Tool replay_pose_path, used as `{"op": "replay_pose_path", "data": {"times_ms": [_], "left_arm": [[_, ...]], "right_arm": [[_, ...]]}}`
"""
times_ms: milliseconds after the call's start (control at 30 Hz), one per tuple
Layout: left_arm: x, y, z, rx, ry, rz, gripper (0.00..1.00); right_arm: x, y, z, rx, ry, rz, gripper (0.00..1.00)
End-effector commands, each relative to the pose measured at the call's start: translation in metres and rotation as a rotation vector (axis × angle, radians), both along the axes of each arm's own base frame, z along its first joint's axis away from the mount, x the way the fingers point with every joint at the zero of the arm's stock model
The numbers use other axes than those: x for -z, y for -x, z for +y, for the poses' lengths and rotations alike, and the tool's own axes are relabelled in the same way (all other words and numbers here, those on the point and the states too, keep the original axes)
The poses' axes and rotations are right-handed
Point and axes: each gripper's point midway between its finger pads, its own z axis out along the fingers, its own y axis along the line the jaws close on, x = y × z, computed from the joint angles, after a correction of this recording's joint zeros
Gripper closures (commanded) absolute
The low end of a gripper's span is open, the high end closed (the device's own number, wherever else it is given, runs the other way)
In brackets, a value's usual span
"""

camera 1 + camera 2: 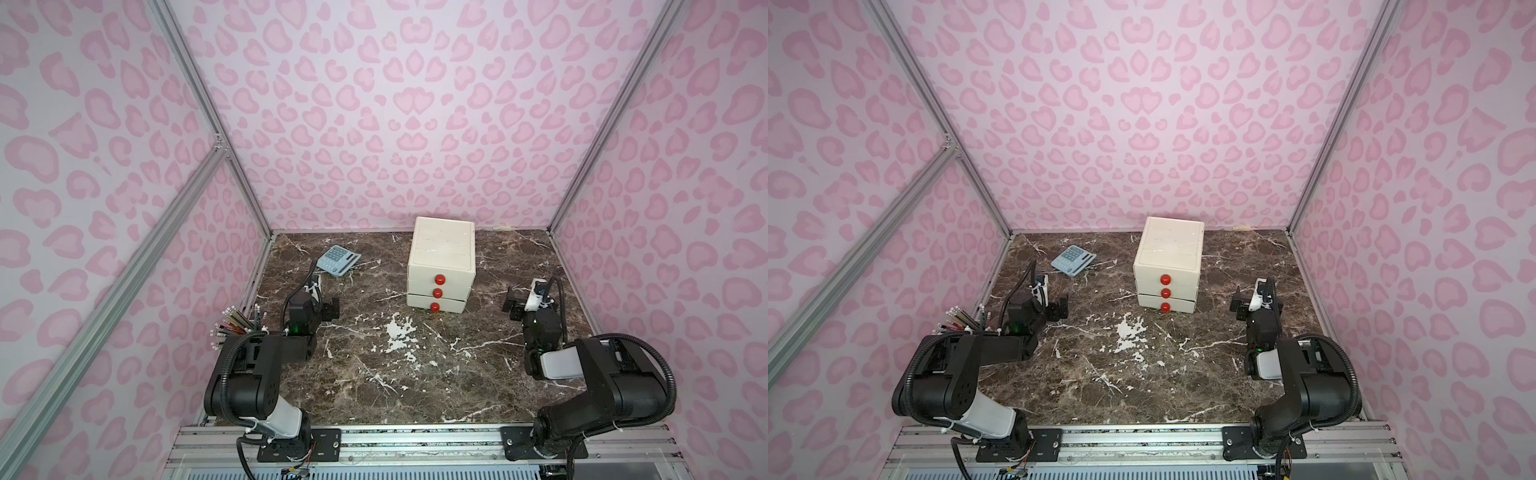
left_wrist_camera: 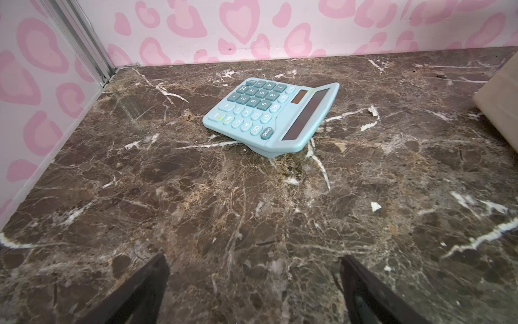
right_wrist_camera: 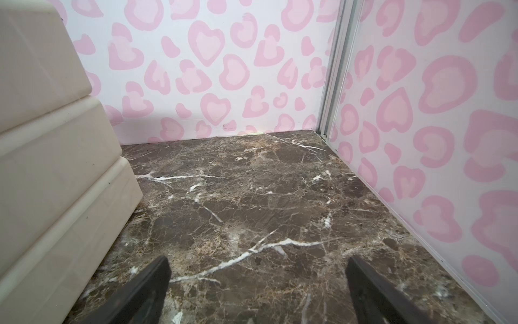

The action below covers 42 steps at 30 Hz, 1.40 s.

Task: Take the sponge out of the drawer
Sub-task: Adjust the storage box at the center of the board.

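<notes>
Sponge not visible in any view. Drawer unit (image 1: 441,266) (image 1: 1169,262) is cream with three stacked drawers, each with a red knob: top knob (image 1: 439,278), middle knob (image 1: 437,293), bottom knob (image 1: 435,308). All three fronts look pushed in, so which drawer has the sponge cannot be told. Unit stands on the worktop (image 1: 395,374) toward the back wall, knobs facing the robot.

Left tool (image 1: 330,309) (image 2: 253,291) is left of the unit, well apart from it and low over the worktop. Fingers are spread wide with nothing between them, only bare marble in the gap in the left wrist view.

Right tool (image 1: 513,303) (image 3: 258,294) is right of the unit, near it but not touching. Fingers are likewise wide apart and empty. The unit's side wall shows at the edge of the right wrist view.

Calculator (image 1: 337,260) (image 2: 270,116), light blue, lies left of the unit, keys up, apart from the left tool. Pencils (image 1: 237,326) stand in a holder far left of the unit, toward the front and partly hidden behind the left arm.
</notes>
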Motion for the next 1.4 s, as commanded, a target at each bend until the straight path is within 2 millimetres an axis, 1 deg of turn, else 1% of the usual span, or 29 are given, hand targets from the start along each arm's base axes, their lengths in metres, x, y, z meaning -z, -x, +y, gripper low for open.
{"op": "replay_pose_path", "data": {"times_ms": [0, 767, 867, 967, 1033, 1067, 1133, 1200, 1233, 1300, 1367], "left_arm": [[-0.007, -0.003, 0.000, 0.002, -0.006, -0.027, 0.02], [-0.009, -0.004, 0.001, 0.000, -0.008, -0.012, 0.02], [-0.024, -0.013, -0.001, 0.003, -0.008, 0.096, 0.02], [-0.035, -0.009, -0.009, 0.028, -0.025, 0.077, 0.02], [-0.051, -0.004, -0.013, 0.030, -0.010, 0.053, 0.02], [-0.062, -0.002, -0.019, 0.045, 0.031, 0.028, 0.02], [-0.083, 0.004, -0.036, 0.109, 0.120, -0.009, 0.02], [-0.103, 0.009, -0.056, 0.158, 0.221, 0.002, 0.02], [-0.111, 0.013, -0.066, 0.189, 0.259, 0.016, 0.02], [-0.131, 0.026, -0.095, 0.277, 0.364, 0.011, 0.02], [-0.151, 0.043, -0.120, 0.347, 0.445, -0.023, 0.02]], "right_arm": [[-0.004, 0.000, -0.001, 0.003, 0.002, -0.018, 0.00], [-0.004, 0.001, 0.000, 0.001, 0.005, -0.020, 0.01], [-0.009, -0.002, 0.004, -0.021, 0.020, -0.021, 0.00], [-0.016, -0.007, 0.012, -0.043, 0.050, 0.010, 0.00], [-0.028, -0.005, 0.021, -0.049, 0.084, 0.011, 0.01], [-0.037, -0.004, 0.030, -0.063, 0.100, 0.004, 0.00], [-0.055, 0.000, 0.046, -0.093, 0.079, -0.016, 0.00], [-0.076, 0.003, 0.067, -0.148, 0.031, -0.017, 0.01], [-0.086, 0.005, 0.074, -0.161, 0.002, -0.011, 0.00], [-0.109, 0.014, 0.093, -0.217, -0.098, -0.008, 0.01], [-0.127, 0.029, 0.116, -0.314, -0.207, -0.033, 0.01]]}}
